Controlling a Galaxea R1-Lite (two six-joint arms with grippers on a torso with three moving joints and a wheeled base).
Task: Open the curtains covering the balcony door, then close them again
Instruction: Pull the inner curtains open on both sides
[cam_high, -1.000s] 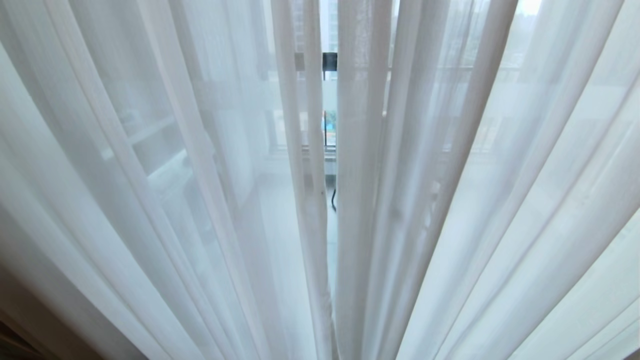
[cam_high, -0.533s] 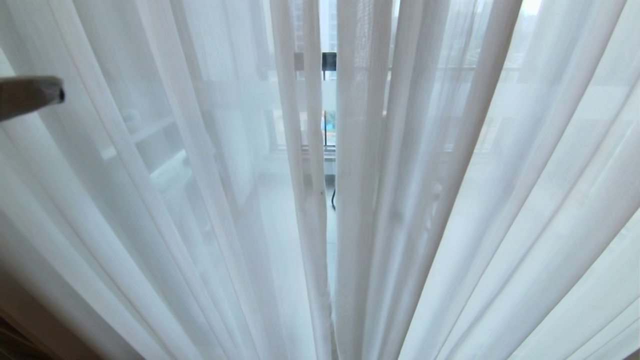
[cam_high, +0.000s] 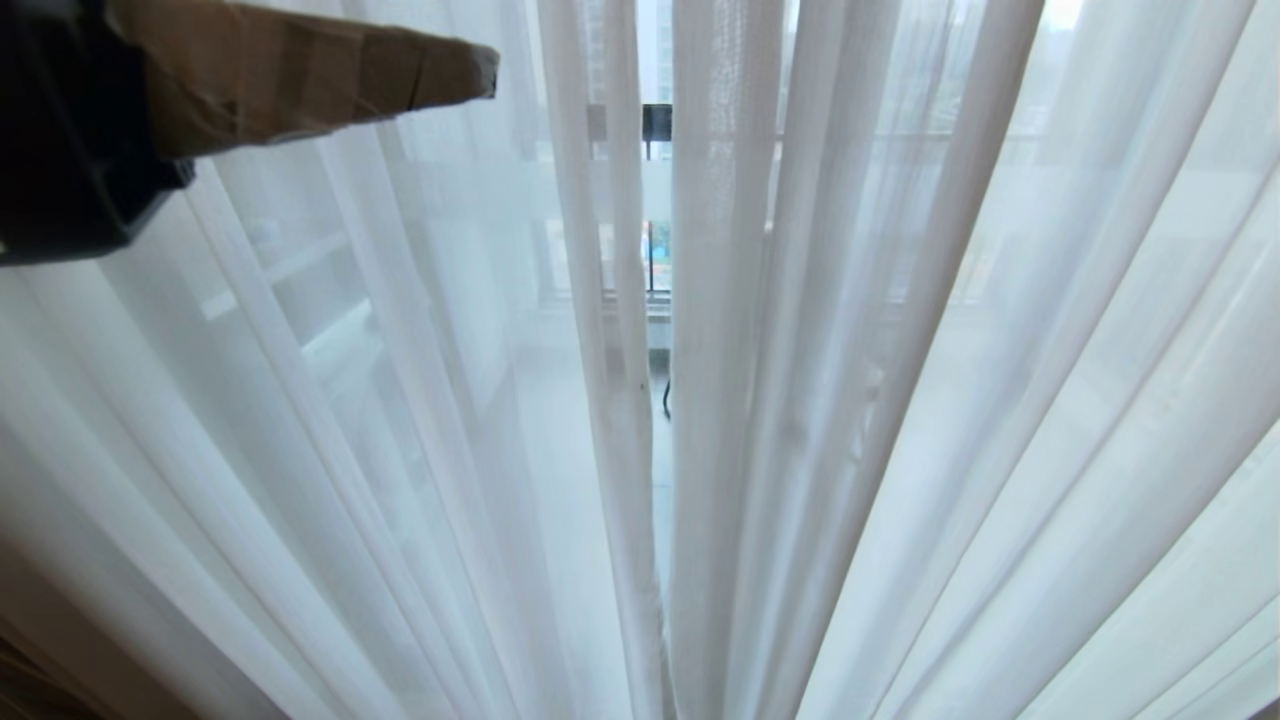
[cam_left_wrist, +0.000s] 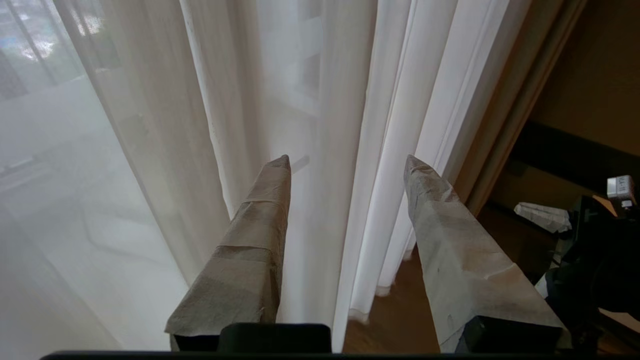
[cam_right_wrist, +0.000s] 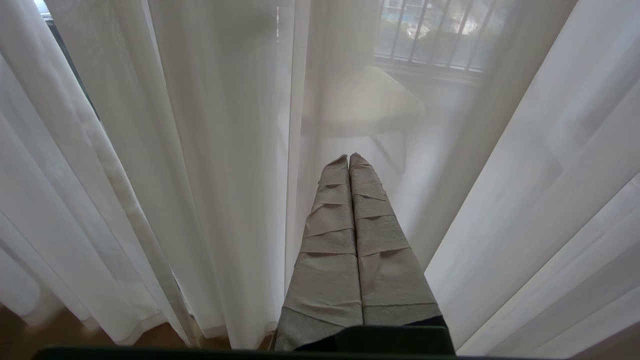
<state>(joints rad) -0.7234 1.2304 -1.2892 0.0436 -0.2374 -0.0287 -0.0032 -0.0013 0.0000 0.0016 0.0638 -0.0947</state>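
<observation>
Sheer curtains (cam_high: 800, 400) hanging shut across the whole head view, only a thin slit at centre; balcony door (cam_high: 657, 125) glimpsed through it as a dark frame piece, rest only a blur behind the fabric. Left gripper (cam_left_wrist: 345, 162) raised at the upper left corner of the head view, taped fingers (cam_left_wrist: 250, 260) spread apart, nothing between them yet — pleats of the left sheer panel just ahead of the tips, contact possibly not made, hard to tell from the wrist view. Right gripper (cam_right_wrist: 348, 157) parked low facing the sheers, fingers pressed together, empty.

Risks from here: closing on air or on one thin fold only — thin fabric slipping out during the pull. Grabbing too far from the panel's inner edge, so the slit widens little. Dragging too hard or downward, straining the hanging fabric. Snagging the taped tips in the weave.

Around: heavier beige drape edge (cam_left_wrist: 505, 125) at the left side of the sheers, wooden floor (cam_left_wrist: 395, 325) under the hems, crumpled white object (cam_left_wrist: 542, 217) and dark equipment further off. Barred railing (cam_right_wrist: 430, 30) outside, seen through the sheers.
</observation>
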